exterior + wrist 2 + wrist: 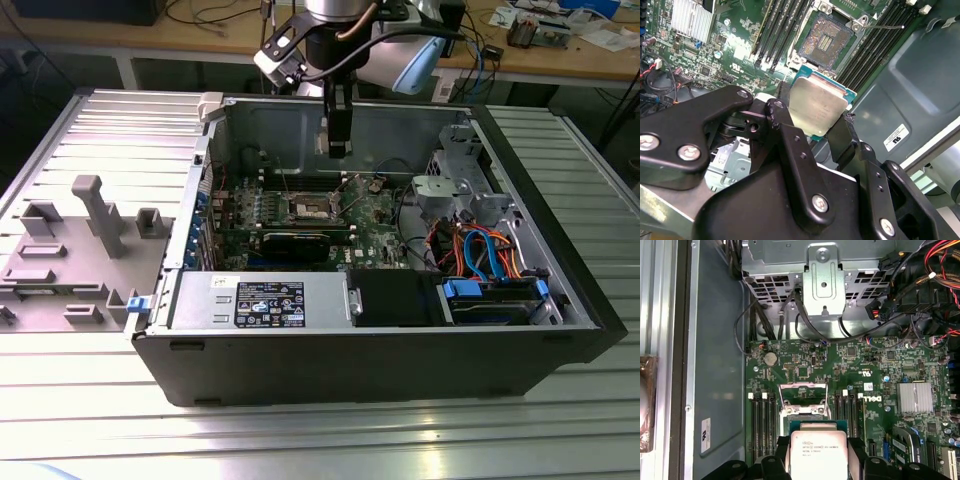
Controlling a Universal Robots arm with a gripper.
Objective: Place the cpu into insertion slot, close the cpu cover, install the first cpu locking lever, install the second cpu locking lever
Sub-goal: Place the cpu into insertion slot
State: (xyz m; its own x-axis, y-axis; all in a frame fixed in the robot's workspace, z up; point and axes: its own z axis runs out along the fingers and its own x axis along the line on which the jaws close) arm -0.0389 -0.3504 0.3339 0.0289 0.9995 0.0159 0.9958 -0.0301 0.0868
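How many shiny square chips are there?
1. The flat square silver-topped chip is pinched in the black tool, held over the green motherboard near its empty socket.

The arm was a silver-grey tubular unit with a pale blue joint cap and a black cable routed beside its wrist. The gripper was matte black, built from flat, round-ended link bars joined at their pivots by silver screws. Its fingers were narrow black bars.

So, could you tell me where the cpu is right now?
In the second wrist view the cpu is clamped in the hand, held clear of the open socket.
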